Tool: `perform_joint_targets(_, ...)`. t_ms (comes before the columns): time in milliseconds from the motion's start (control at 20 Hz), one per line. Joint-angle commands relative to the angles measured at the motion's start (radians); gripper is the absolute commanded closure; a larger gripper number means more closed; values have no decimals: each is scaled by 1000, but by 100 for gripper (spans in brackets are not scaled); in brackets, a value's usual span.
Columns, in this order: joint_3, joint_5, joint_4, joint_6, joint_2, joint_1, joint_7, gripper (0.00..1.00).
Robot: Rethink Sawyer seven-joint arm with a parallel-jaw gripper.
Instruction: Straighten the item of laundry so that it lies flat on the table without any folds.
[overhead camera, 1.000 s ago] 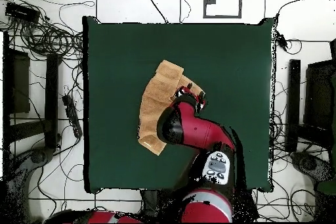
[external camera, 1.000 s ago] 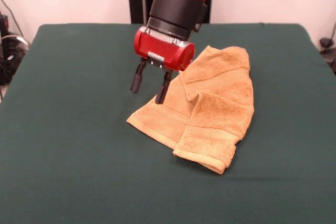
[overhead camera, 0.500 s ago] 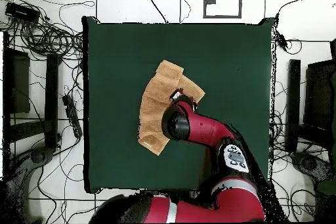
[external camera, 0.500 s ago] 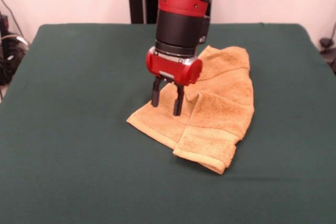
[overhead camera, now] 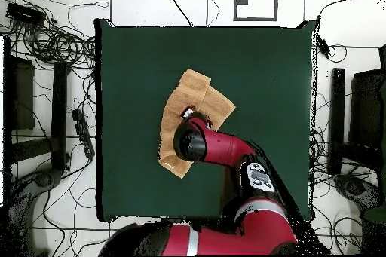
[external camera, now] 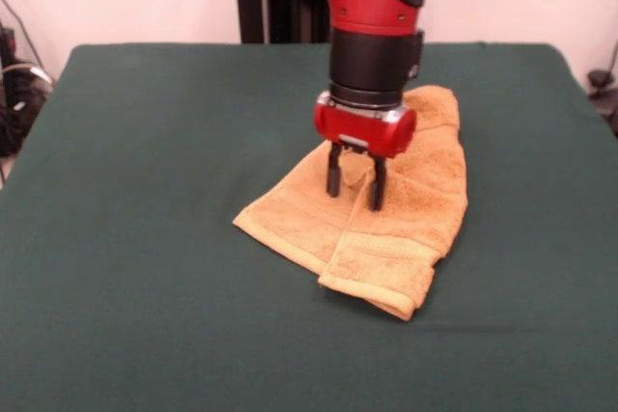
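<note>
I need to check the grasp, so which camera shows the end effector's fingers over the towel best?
The front view: the end effector shows from the side, fingers apart, reaching down onto the towel. In the overhead view the arm covers it, though the towel itself shows.

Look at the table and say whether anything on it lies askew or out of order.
The towel near the middle of the table is not flat: its right part is folded over on itself, doubling the layers, and it lies skewed to the table's edges. The open gripper stands over the fold.
</note>
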Motion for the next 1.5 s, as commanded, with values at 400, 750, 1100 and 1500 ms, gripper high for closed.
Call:
perform_joint_targets(400,28,16,-1,286,50,124,64,0)
perform_joint_targets(750,112,-15,8,234,76,48,33,0)
perform_joint_targets(1100,477,-104,146,150,47,-228,-33,0)
perform_joint_targets(1500,695,-178,245,141,42,-385,-1,0)
